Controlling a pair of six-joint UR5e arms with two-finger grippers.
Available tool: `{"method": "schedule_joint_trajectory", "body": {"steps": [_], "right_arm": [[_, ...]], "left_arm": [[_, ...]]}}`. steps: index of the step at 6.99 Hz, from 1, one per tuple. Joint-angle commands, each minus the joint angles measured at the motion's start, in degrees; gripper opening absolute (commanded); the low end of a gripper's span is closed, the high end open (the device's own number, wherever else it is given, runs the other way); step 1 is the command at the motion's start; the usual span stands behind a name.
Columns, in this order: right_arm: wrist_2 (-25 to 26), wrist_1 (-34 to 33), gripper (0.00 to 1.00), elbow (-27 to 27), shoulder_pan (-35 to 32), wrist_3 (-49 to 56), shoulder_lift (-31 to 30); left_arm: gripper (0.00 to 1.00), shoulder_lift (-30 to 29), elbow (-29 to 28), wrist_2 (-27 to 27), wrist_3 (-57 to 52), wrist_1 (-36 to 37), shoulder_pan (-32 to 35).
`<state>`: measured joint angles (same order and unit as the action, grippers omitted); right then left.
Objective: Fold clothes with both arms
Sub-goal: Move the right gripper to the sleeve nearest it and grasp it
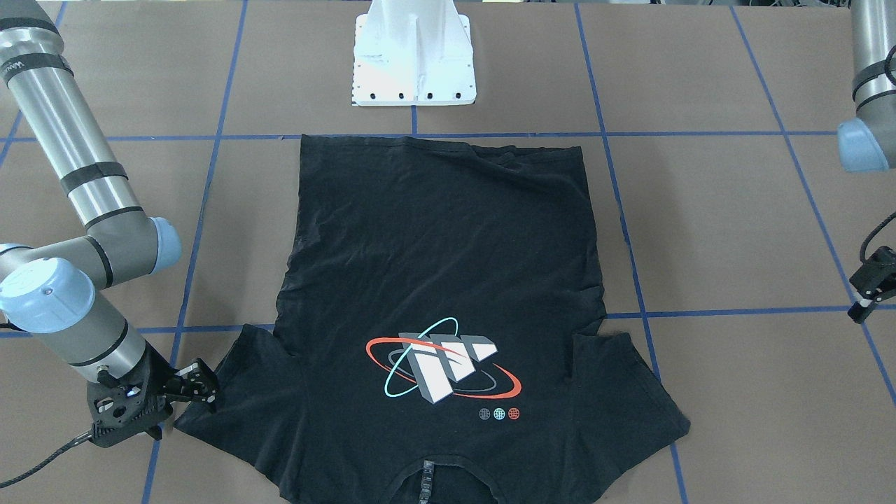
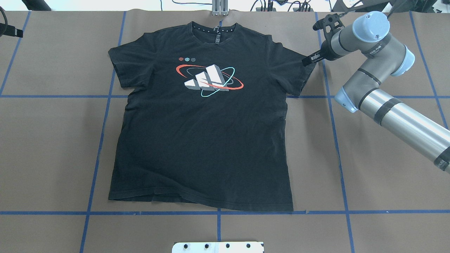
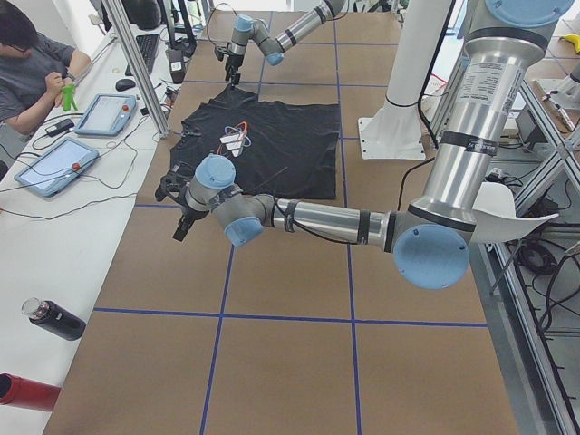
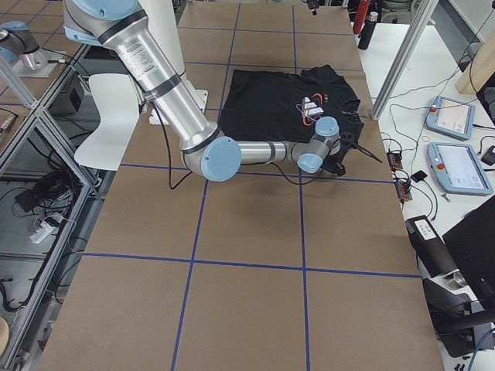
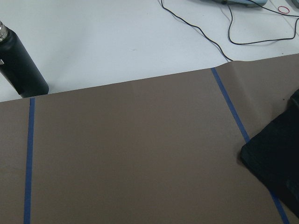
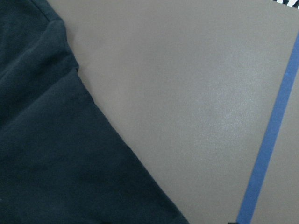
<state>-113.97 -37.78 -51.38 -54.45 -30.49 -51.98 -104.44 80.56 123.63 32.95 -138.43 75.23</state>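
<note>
1. The black T-shirt (image 2: 200, 140) lies spread flat, print up, in the middle of the overhead view. Its collar is at the top and its hem runs along the lower tape line.
2. The right gripper (image 1: 203, 385) sits at the lower left of the front-facing view. Its tips are just at the outer edge of the sleeve there. Its fingers are spread.
3. The right wrist view shows that sleeve's hem lying flat on the table at the frame's left, with no finger on it.
4. The left gripper (image 1: 868, 294) shows at the right edge of the front-facing view, well apart from the other sleeve. Its fingers are spread.
5. The shirt is soft matte knit with faint wrinkles and a ribbed collar. Its print has white-grey slanted blocks ringed by red and teal ellipses, with three small dots beside them.
6. The table is covered in smooth brown paper (image 2: 369, 175) crossed by blue tape lines (image 2: 218, 212).
7. The arms are silver tubes with light-blue caps. The white pedestal (image 1: 413, 63) stands at the top centre of the front-facing view.
8. The left wrist view shows a black bottle (image 5: 18, 60) at upper left and thin cables (image 5: 201, 32) on a white surface.
9. Only the exterior left view shows a seated person (image 3: 32, 72) and tablets (image 3: 54, 168) at upper left.
</note>
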Motion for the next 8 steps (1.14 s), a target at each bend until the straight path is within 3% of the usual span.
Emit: {"method": "schedule_joint_trajectory", "body": {"steps": [1,4,6,7,8], "right_arm": [[-0.03,-0.1,0.71,0.31,0.05,-0.01,-0.22],[-0.02,-0.63,0.47,0.4,0.05,-0.01,-0.14],[-0.03,-0.63,0.08,0.23,0.05,-0.01,-0.14],[-0.11,-0.63,0.0,0.05,-0.04,-0.01,0.04],[-0.11,-0.63,0.0,-0.3,-0.04,-0.97,0.3]], "left_arm": [[1.0,-0.06,0.13,0.03,0.1,0.0,0.0],[1.0,-0.06,0.48,0.03,0.19,0.0,0.0],[1.0,-0.32,0.57,0.03,0.36,0.0,0.0],[1.0,-0.41,0.48,0.12,0.71,0.0,0.0],[1.0,-0.5,0.39,0.03,0.63,0.0,0.0]]}}
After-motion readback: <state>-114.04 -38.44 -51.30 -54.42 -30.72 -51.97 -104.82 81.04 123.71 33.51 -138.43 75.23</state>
